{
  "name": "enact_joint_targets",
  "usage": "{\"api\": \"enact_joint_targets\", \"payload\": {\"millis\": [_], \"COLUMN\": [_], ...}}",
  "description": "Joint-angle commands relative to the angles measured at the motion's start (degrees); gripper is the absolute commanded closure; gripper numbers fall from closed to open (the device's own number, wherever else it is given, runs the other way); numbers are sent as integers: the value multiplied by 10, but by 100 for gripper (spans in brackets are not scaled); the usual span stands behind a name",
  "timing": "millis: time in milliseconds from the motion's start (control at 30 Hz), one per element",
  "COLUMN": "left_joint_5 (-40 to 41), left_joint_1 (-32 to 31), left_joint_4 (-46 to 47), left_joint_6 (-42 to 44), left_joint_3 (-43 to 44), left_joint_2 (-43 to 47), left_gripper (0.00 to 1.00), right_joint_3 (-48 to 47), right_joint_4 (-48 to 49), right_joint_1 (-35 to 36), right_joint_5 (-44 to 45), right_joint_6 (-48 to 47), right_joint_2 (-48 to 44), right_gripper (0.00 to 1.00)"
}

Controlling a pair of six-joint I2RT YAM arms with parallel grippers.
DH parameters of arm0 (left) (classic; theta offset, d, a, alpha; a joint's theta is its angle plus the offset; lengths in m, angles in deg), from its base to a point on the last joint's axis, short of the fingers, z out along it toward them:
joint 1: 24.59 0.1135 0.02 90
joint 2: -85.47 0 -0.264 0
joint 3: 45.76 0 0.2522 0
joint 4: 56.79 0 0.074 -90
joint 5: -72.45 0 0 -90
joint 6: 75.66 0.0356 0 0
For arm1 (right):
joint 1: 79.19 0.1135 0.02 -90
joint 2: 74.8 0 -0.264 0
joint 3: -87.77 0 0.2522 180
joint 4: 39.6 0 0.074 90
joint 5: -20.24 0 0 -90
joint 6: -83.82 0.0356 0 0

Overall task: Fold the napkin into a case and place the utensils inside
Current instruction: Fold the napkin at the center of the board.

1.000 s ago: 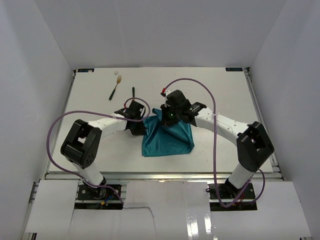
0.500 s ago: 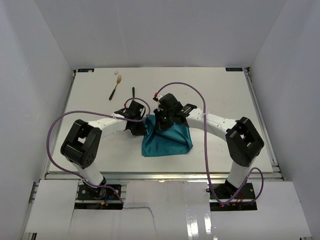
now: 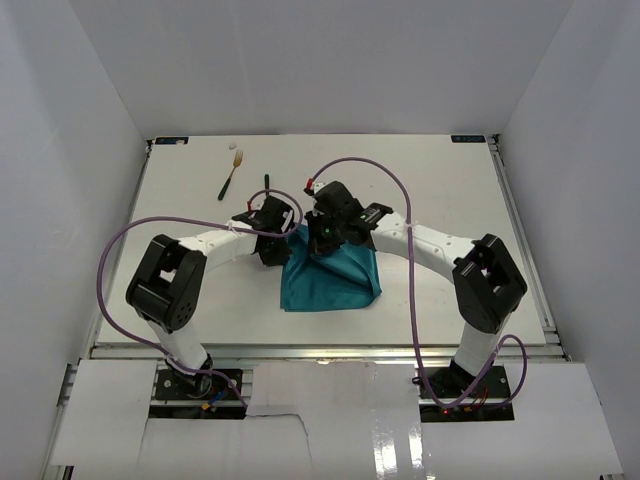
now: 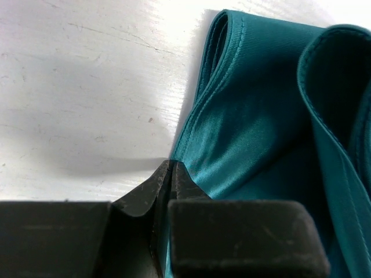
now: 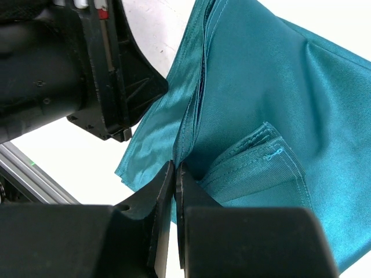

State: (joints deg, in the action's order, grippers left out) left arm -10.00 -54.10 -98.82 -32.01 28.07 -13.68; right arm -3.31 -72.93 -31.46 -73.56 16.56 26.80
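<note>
The teal napkin (image 3: 335,283) lies folded at the table's middle, its far edge lifted between both grippers. My left gripper (image 3: 281,243) is shut on the napkin's left edge; the left wrist view shows its jaws (image 4: 172,166) closed on the hem of the cloth (image 4: 261,127). My right gripper (image 3: 322,237) is shut on the napkin's layered edge (image 5: 272,87), with its jaws (image 5: 175,168) pressed together on the fold. The fork (image 3: 231,175) and the knife's dark handle (image 3: 268,187) lie at the far left, apart from both grippers. The knife's blade is hidden.
A small white object (image 3: 233,146) lies by the fork's head. The left gripper's black body (image 5: 69,69) is close beside the right gripper. Purple cables (image 3: 365,162) arc over both arms. White walls surround the table (image 3: 450,190).
My right gripper has moved left toward the left gripper, drawing the napkin's far edge with it. The left gripper has shifted slightly away from me. The utensils have not moved.
</note>
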Motion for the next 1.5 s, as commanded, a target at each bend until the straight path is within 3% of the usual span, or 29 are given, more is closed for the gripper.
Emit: {"api": "enact_joint_targets", "payload": {"millis": [0,600,900,1000,1133,1267,1467], "left_joint_5": [-6,1,43,50,48,47,4], "left_joint_1": [-1,-1,9,20,29,31,31], "left_joint_4": [1,-5,-51,-52,-51,-46,-9], "left_joint_6": [5,4,-18,-23,-23,-20,-3], "left_joint_3": [7,10,39,48,65,91,115], "left_joint_2": [-5,-1,44,62,59,41,17], "left_gripper": [85,85,76,66,62,62,62], "right_joint_3": [-29,-44,-41,-38,-32,-23,21], "right_joint_4": [-1,13,20,22,23,23,27], "right_joint_1": [8,17,17,17,18,24,26], "right_joint_5": [-3,-27,-43,-54,-81,-97,-68], "right_joint_6": [-1,-2,4,7,7,2,1], "right_joint_2": [-9,70,91,91,87,62,-18], "right_gripper": [92,90,85,82,64,39,31]}}
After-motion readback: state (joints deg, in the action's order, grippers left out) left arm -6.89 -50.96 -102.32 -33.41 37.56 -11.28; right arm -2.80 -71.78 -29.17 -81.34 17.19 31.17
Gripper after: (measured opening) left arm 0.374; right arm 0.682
